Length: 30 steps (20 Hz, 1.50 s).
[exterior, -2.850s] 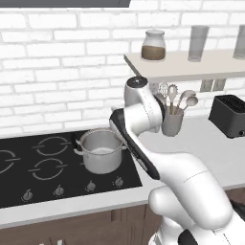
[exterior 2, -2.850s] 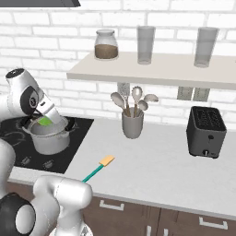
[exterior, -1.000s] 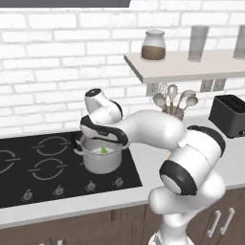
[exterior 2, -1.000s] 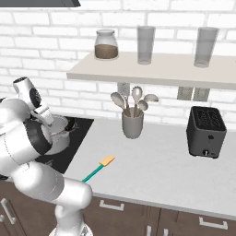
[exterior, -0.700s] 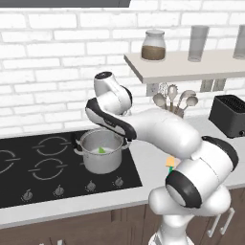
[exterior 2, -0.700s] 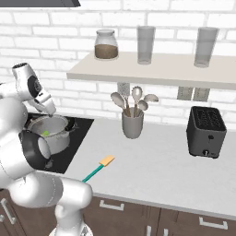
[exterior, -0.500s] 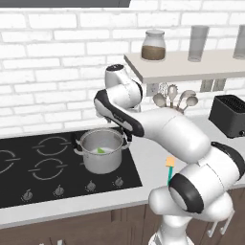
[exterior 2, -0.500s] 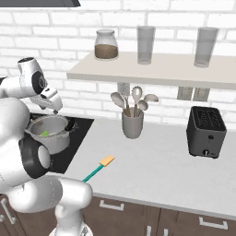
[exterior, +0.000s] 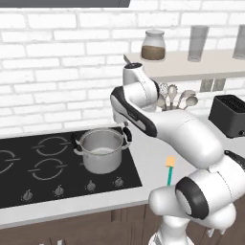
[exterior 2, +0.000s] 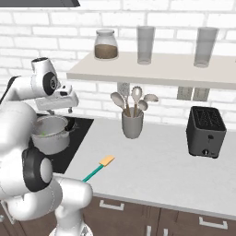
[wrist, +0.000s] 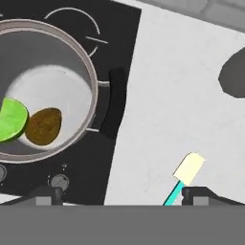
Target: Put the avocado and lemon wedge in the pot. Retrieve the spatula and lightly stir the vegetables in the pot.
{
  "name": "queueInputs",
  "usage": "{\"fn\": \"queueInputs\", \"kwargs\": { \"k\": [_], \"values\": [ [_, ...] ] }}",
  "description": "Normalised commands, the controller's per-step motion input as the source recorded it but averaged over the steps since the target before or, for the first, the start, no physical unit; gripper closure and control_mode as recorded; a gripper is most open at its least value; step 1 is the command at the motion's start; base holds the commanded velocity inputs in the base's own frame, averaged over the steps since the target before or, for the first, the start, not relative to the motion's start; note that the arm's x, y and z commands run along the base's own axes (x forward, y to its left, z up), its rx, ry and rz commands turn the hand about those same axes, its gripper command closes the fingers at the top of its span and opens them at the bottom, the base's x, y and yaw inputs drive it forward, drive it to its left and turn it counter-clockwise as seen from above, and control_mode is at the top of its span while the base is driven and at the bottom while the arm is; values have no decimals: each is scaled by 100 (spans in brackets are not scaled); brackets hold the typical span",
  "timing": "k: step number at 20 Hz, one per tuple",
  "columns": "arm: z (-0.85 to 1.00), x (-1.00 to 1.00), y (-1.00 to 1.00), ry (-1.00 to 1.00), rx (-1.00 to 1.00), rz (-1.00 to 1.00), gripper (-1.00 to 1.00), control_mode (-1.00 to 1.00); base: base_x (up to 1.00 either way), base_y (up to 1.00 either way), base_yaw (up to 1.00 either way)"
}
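The steel pot (exterior: pixel 100 152) (exterior 2: pixel 50 134) stands on the right front burner of the black cooktop. In the hand view a brown avocado (wrist: pixel 44 125) and a bright green lemon wedge (wrist: pixel 9 119) lie side by side on the bottom of the pot (wrist: pixel 93 91). The spatula (exterior: pixel 169 170) (exterior 2: pixel 98 168) lies flat on the grey counter right of the cooktop, its yellow head (wrist: pixel 189 167) pointing toward the wall. My gripper (exterior: pixel 126 135) (exterior 2: pixel 69 110) (wrist: pixel 122 195) hangs open and empty above the pot's right handle, between pot and spatula.
A grey utensil cup (exterior 2: pixel 132 124) (exterior: pixel 174 98) with spoons stands at the back of the counter, with a black toaster (exterior 2: pixel 206 131) further right. A shelf (exterior 2: pixel 152 73) with a jar and glasses runs above. Cooktop knobs (wrist: pixel 59 181) line the front edge.
The hand has risen from over the pot and swung right toward the counter, with its jaws now opened wide. The green wedge carried earlier now lies in the pot.
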Motion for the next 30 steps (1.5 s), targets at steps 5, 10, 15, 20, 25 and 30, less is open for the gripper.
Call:
{"fn": "queueInputs", "kwargs": {
  "k": [5, 10, 15, 20, 25, 30],
  "values": [
    [-6, 0, -38, 18, -21, 73, -100, -100, 0, 0, 0],
    [-30, -18, -9, 12, -10, 93, -100, -100, 0, 0, 0],
    [-28, -25, -23, 9, 0, 85, -100, -100, 0, 0, 0],
    [-24, -5, -54, 17, 0, 69, -100, -100, 0, 0, 0],
    [-29, 5, -33, 21, -5, 65, -100, -100, 0, 0, 0],
    [-33, -16, -24, 2, -5, 61, -100, -100, 0, 0, 0]
  ]
}}
